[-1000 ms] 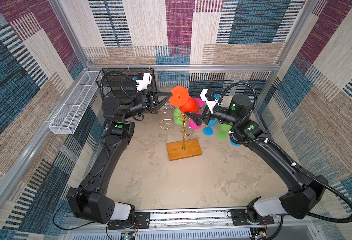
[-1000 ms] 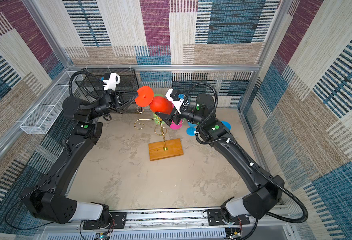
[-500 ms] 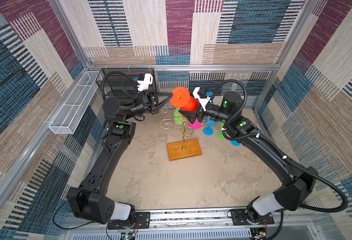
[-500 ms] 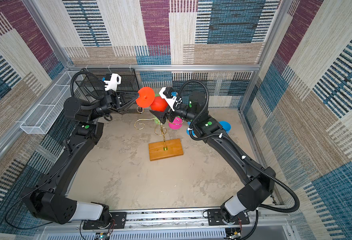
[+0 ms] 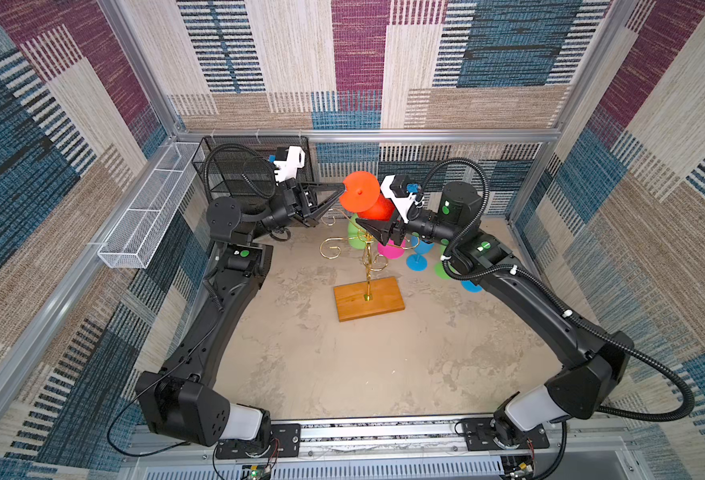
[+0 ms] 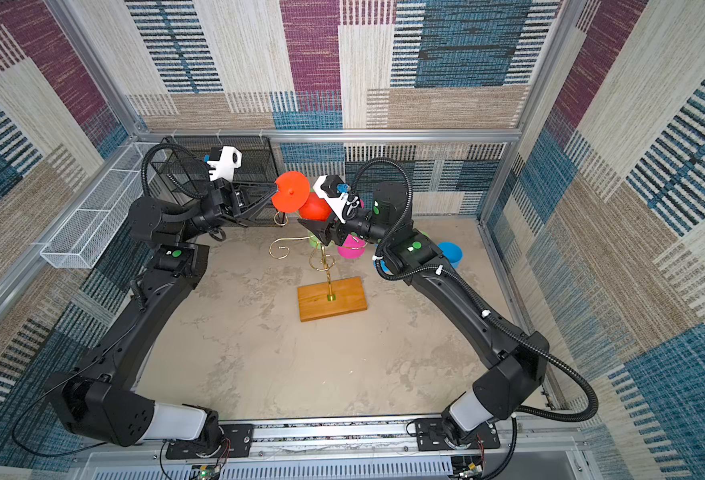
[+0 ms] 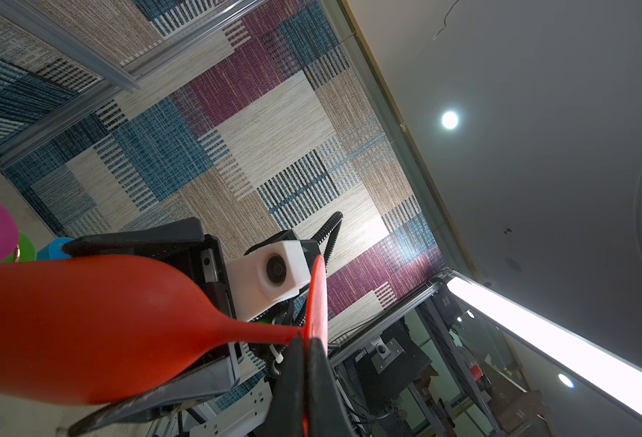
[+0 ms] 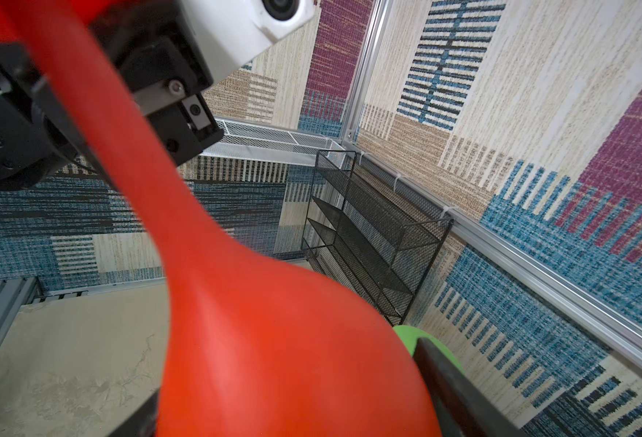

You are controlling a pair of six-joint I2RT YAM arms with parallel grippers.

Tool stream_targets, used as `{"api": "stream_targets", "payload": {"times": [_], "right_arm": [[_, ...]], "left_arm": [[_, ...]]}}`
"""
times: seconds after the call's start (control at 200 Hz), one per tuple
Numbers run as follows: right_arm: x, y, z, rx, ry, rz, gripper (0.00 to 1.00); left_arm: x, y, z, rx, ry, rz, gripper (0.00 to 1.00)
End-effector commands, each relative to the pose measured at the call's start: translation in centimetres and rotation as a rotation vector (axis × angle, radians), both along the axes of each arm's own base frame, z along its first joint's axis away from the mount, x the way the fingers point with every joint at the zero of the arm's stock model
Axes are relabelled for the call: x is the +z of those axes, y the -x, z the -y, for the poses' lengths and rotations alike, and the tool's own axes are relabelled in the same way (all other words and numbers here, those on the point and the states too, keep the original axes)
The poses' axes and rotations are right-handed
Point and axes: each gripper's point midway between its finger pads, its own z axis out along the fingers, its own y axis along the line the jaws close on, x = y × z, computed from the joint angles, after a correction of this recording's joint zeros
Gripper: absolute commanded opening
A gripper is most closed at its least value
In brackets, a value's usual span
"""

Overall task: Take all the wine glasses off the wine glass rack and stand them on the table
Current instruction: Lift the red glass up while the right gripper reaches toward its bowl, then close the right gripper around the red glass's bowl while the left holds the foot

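Left pincer (image 5: 342, 191) is clamped tight on the rim of the glass (image 5: 361, 195) foot. Right pincer (image 7: 70, 336) straddles the bowl with jaws wide; whether they press it I cannot tell. The glass lies tilted above the rack (image 5: 368, 266) top, towards the bench (image 5: 342, 374) back edge. Recommended: seat the right jaws squarely across the bowl's widest part before the left lets go, keeping clear of the scroll arms.

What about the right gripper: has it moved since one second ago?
Yes. In a top view the right gripper moved left, toward the wine glass rack.
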Motion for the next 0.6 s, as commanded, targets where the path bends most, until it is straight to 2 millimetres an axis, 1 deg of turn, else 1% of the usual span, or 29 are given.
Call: {"api": "stream_targets", "payload": {"times": [0.0,0.02,0.1,0.17,0.225,0.376,0.491,0.596], "right_arm": [[1.5,-0.1,0.7,-0.043,-0.044,-0.002,0.75],[1.5,0.0,0.8,-0.043,-0.044,-0.005,0.75],[1.4,0.2,1.0,-0.048,-0.043,-0.022,0.74],[1.4,0.5,1.2,-0.052,-0.043,-0.044,0.72],[1.5,0.8,1.5,-0.056,-0.046,-0.061,0.71],[1.1,1.6,2.4,-0.08,-0.043,-0.141,0.69],[0.6,2.4,3.5,-0.111,-0.041,-0.217,0.66],[0.0,3.3,4.7,-0.148,-0.035,-0.302,0.64]], "left_arm": [[0.5,1.1,0.1,-0.032,-0.007,0.056,0.0],[0.6,1.1,0.1,-0.033,-0.008,0.06,0.0],[0.8,1.2,0.1,-0.037,-0.009,0.074,0.08],[1.1,1.3,0.0,-0.033,-0.006,0.088,0.11],[1.2,1.4,-0.1,-0.027,-0.006,0.101,0.17],[1.6,1.2,-0.5,0.018,0.001,0.146,0.25],[1.3,0.7,-0.7,0.068,-0.01,0.191,0.3],[0.4,-0.2,-0.8,0.143,-0.043,0.253,0.32]]}}
